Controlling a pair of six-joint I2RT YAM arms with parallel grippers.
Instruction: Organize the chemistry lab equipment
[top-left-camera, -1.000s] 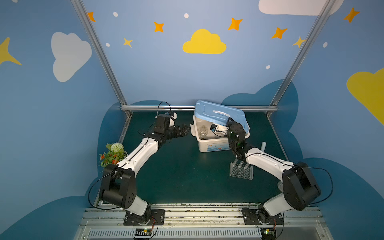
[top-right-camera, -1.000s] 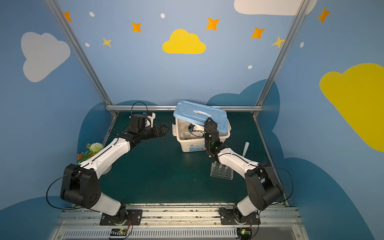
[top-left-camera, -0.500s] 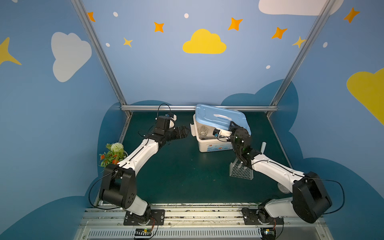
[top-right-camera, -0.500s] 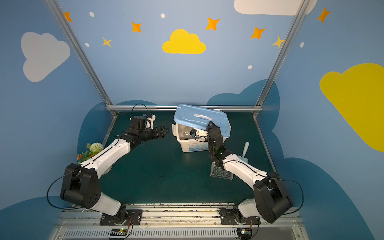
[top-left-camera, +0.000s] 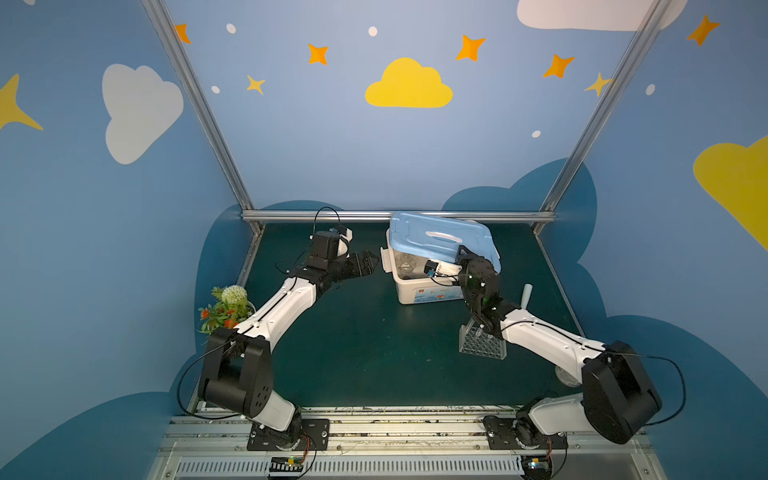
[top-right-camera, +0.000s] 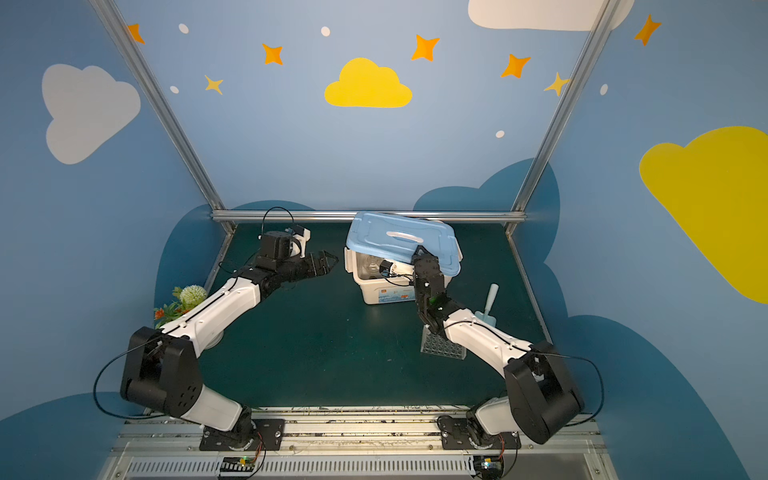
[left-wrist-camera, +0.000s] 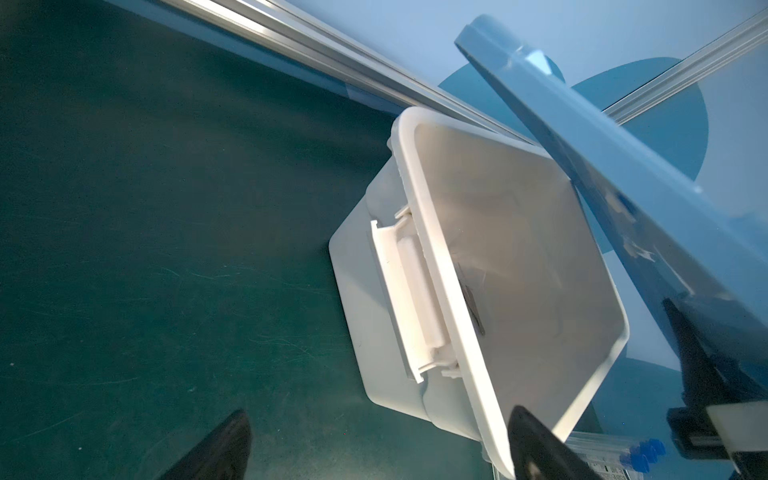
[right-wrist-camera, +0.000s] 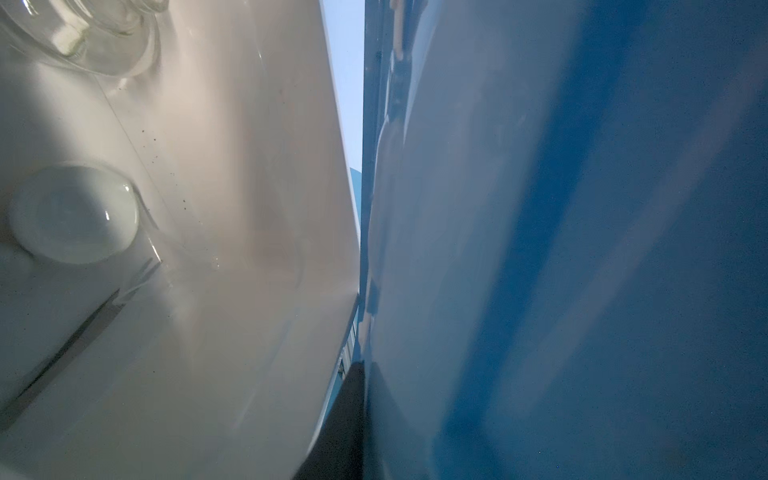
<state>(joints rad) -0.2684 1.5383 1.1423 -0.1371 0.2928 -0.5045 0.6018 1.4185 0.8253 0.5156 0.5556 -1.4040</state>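
Blue lid (top-left-camera: 415, 232) is held tilted by clamped fingers of right gripper (top-left-camera: 460, 250); left gripper (top-left-camera: 373, 264), fingers apart, faces white box (top-left-camera: 415, 293) opening.

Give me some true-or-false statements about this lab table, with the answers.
1. The blue lid sits tilted over the white box, leaving it partly open. True.
2. The left end effector holds a test tube. False: it is open and empty, beside the box.
3. A glass flask is inside the box. True.
4. The clear rack is packed inside the box. False: it stands on the table in front of it.
5. The right end effector grips the lid's edge. True.
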